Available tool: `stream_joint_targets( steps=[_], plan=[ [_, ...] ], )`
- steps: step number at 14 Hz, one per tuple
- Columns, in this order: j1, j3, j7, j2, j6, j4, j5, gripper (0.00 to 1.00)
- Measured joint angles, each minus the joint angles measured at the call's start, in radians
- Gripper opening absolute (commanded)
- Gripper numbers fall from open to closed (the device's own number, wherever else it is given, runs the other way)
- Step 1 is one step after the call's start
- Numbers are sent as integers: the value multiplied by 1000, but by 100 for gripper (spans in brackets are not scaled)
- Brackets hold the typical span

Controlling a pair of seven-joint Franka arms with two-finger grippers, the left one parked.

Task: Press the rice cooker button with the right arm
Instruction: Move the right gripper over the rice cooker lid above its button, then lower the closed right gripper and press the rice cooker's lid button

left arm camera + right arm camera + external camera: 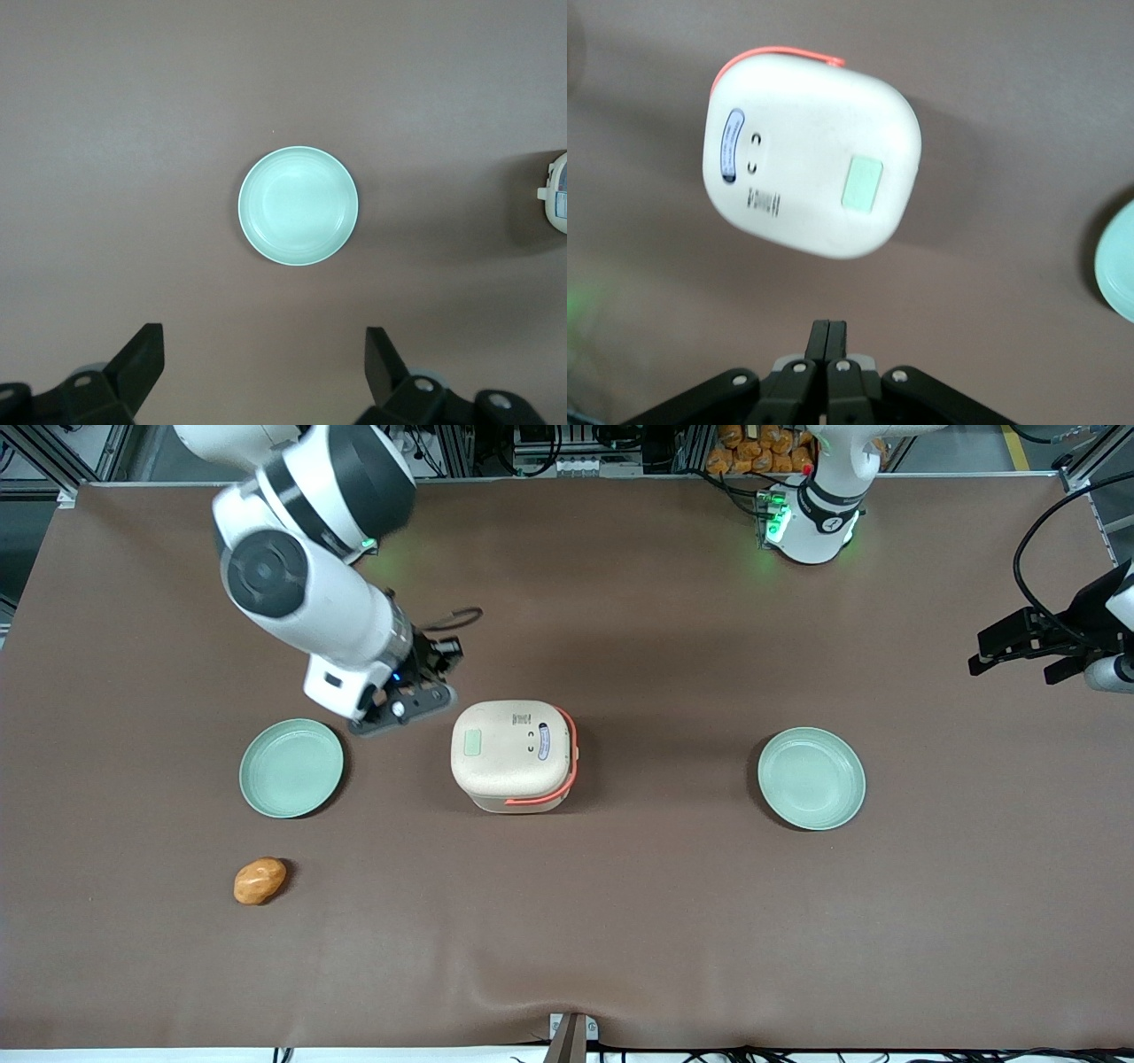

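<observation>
The cream rice cooker stands mid-table with its lid closed and its coral-orange handle folded round it. The small mint-green button sits on the lid, on the side nearer the working arm. My right gripper hangs above the table beside the cooker, toward the working arm's end and a little farther from the front camera. It does not touch the cooker. In the right wrist view the cooker and its button lie ahead of the gripper, whose fingers are pressed together and hold nothing.
A pale green plate lies just under and beside the gripper; its rim shows in the right wrist view. A second green plate lies toward the parked arm's end. An orange-brown bread roll lies nearer the front camera.
</observation>
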Motion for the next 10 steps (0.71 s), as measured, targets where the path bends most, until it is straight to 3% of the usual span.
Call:
stream_joint_targets(
  steps=[10],
  plan=[
    [6, -1, 0, 159, 159, 0, 0, 0]
  ],
)
